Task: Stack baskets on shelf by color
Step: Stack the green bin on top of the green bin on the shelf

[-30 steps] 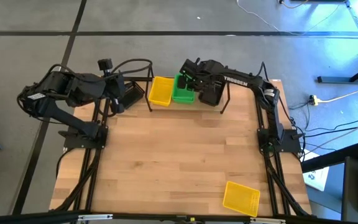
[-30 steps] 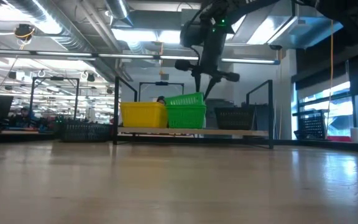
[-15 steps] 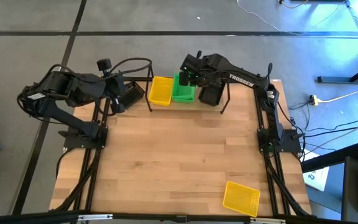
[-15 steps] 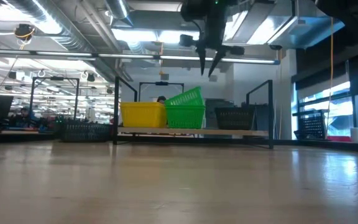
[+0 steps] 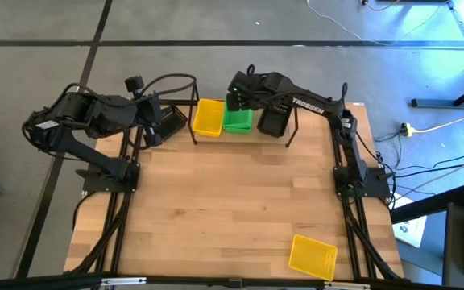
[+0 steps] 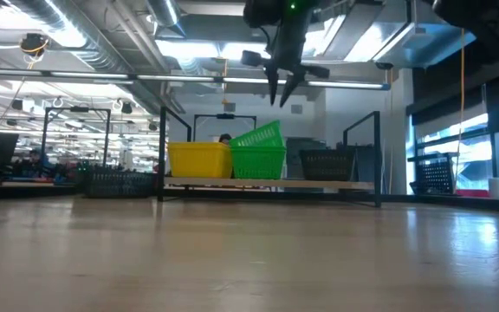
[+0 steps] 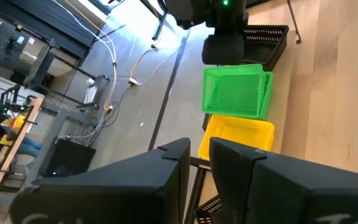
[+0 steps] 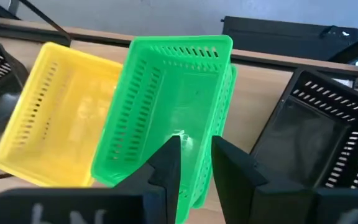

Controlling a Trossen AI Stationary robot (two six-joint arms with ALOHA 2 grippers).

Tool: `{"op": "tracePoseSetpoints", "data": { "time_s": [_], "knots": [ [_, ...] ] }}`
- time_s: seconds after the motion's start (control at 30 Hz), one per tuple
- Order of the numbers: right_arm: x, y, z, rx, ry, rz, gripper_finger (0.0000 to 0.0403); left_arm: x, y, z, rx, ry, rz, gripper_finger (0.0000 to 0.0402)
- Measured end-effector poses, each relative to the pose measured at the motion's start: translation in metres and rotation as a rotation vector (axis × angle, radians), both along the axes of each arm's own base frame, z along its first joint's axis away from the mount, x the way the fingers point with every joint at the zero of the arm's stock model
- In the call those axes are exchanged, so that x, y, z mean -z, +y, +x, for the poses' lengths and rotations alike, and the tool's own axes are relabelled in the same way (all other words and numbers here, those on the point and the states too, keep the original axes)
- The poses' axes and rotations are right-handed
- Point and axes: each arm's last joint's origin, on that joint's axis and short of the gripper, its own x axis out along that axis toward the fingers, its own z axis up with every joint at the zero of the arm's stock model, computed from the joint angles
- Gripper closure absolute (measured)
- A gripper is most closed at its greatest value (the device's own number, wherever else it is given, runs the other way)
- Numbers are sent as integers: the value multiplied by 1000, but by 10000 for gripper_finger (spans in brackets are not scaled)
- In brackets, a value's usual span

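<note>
The shelf (image 5: 287, 135) stands at the table's far edge, and I see a yellow basket (image 5: 209, 118), green baskets (image 5: 237, 121) and a black basket (image 5: 271, 121) on it, side by side. The top green basket (image 6: 259, 137) lies tilted on the green one beneath it. My right gripper (image 6: 280, 85) hangs open above the green stack, touching nothing; its wrist view looks down into the green basket (image 8: 173, 106). My left gripper (image 7: 199, 158) waits at the shelf's left end, with its fingers slightly apart. Another yellow basket (image 5: 312, 256) lies flat on the table near the near right corner.
A further black basket (image 6: 115, 182) sits just left of the shelf, beside my left gripper. The shelf's upright posts (image 6: 160, 152) rise at both ends. The wooden tabletop (image 5: 232, 209) stretches between the shelf and the lone yellow basket.
My right gripper has risen from just above the green stack. The top green basket has tipped more steeply, its right end now higher.
</note>
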Motion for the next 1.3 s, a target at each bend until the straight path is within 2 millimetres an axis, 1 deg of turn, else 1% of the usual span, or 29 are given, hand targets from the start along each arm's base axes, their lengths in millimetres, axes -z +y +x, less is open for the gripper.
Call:
{"op": "tracePoseSetpoints", "data": {
  "time_s": [0.33,0.5,0.8,1.03,1.3],
  "knots": [
    [20,-16,4,-19,62,19,315,0,0,0,-10,-16,-16,347],
    [29,-21,8,-36,76,38,315,0,0,0,-9,-16,-16,347],
    [30,-26,8,-30,69,38,315,0,0,0,-9,-14,-14,347],
    [27,-29,15,-62,-11,12,315,0,0,0,-8,-14,-14,347],
    [30,-30,14,-49,13,13,315,0,0,0,-8,-14,-14,347]
  ]
}}
